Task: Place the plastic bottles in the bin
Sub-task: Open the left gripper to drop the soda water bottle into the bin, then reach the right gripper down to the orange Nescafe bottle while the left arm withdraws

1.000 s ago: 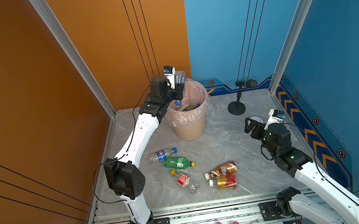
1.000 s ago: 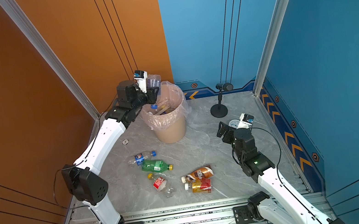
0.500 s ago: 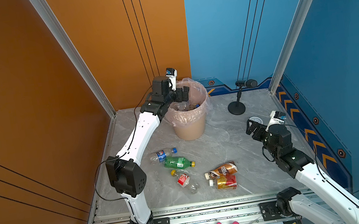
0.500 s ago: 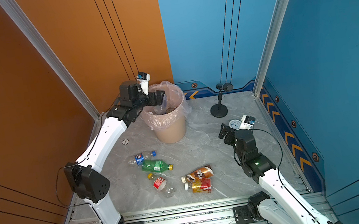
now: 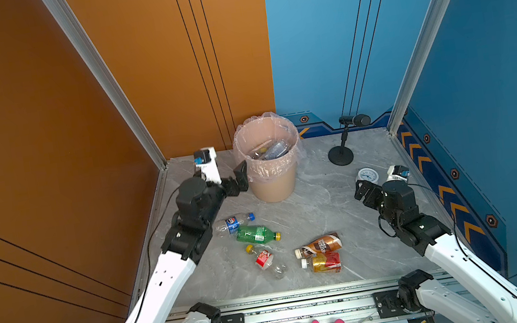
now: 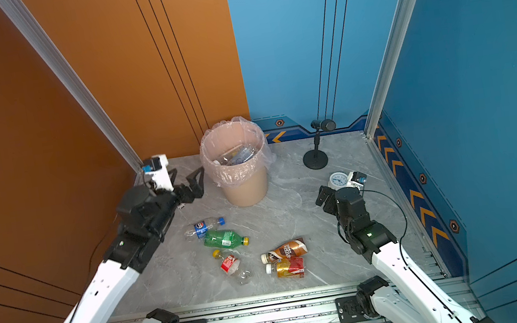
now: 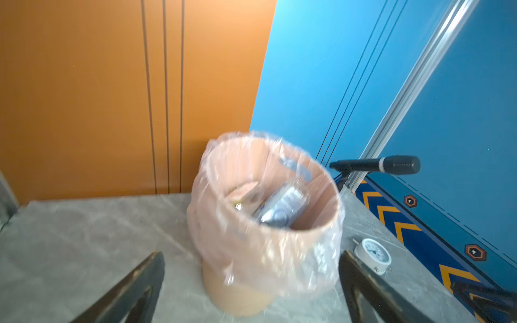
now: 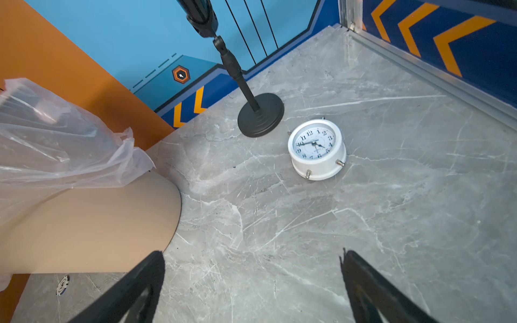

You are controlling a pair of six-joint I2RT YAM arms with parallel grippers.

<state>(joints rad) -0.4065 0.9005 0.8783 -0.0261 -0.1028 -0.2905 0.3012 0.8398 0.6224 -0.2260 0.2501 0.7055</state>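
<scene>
At centre left in both top views the left gripper (image 6: 185,182) hangs close beside the bin (image 5: 274,186), jaws spread wide and holding nothing; whether a finger brushes the clear bag (image 5: 262,172) cannot be told. The bin stands at upper centre of the grey floor (image 5: 323,206), and in the left wrist view a clear bottle (image 7: 282,208) lies inside it, with other blurred contents beside it. Below the bin five bottles lie on their sides: the blue-labelled bottle (image 5: 233,223) touching the green bottle (image 5: 255,234), the red-labelled bottle (image 5: 264,259) lower down, then the brown bottle (image 5: 320,246) just above the red-gold bottle (image 5: 324,262). Further right stand a microphone stand (image 5: 341,157) and a white clock (image 5: 367,175). At centre right, the right gripper (image 5: 364,190) sits just below the clock, jaws wide apart and empty.
</scene>
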